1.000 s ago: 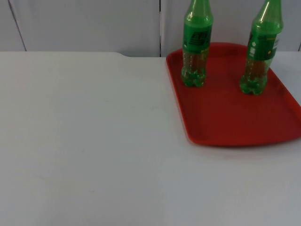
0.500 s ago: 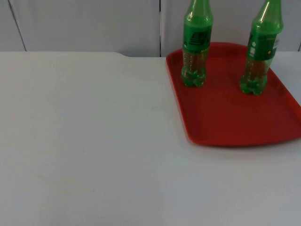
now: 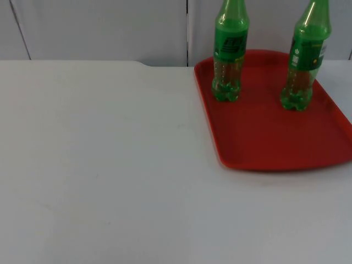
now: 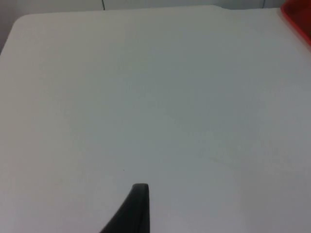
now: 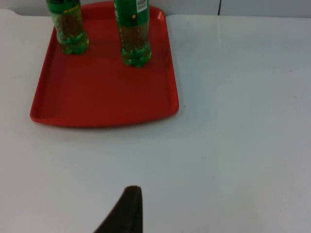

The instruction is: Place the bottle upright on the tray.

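Observation:
Two green plastic bottles stand upright at the far end of the red tray [image 3: 264, 132]. One bottle [image 3: 228, 55] is near the tray's left edge, the other bottle [image 3: 304, 60] near its right edge. From the right wrist I see the same tray [image 5: 102, 92] with the left bottle [image 5: 68, 29] and the right bottle [image 5: 133, 34]. My right gripper [image 5: 127, 208] hangs over bare table, well short of the tray's near rim and holding nothing that I can see. My left gripper [image 4: 138, 208] hovers over bare table, far from the tray's corner [image 4: 297, 9].
The white table [image 3: 99, 165] spreads wide to the left of the tray and in front of it. The grey partition wall [image 3: 99, 27] closes the far side just behind the tray. The tray's right rim reaches the picture's edge in the top view.

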You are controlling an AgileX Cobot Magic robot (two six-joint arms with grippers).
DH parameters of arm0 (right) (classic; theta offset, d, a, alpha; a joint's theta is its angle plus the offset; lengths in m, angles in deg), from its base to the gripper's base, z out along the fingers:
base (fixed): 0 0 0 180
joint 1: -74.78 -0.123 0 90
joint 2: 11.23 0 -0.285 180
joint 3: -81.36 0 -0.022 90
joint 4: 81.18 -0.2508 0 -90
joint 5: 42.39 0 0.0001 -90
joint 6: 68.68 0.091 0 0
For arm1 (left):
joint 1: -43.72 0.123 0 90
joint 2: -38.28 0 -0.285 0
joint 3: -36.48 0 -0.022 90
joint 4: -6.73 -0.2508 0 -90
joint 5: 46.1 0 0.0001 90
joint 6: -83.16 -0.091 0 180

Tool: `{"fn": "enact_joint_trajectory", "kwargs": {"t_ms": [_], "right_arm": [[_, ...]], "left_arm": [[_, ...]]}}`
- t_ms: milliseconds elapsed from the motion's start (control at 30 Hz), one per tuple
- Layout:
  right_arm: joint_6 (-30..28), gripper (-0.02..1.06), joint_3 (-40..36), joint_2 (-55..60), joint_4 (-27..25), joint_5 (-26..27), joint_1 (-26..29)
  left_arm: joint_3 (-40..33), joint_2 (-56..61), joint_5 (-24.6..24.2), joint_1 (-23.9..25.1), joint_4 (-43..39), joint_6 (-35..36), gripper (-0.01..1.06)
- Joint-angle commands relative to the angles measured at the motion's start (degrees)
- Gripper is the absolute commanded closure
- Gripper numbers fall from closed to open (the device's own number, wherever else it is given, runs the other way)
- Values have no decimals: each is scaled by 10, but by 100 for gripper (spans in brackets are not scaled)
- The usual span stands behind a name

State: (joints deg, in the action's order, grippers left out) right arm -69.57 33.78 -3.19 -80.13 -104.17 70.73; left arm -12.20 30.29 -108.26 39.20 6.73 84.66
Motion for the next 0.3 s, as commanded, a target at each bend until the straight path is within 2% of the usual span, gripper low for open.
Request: {"fn": "enact_joint_trajectory", "kwargs": {"t_ms": [0,267], "right_arm": [[0,-1,-1,-3,-2,0,5],[0,-1,-1,-3,-2,0,5]], "left_arm": [[-2,2,6,12,-4,3,0],[-2,2,6,70,-4,3,0]]}}
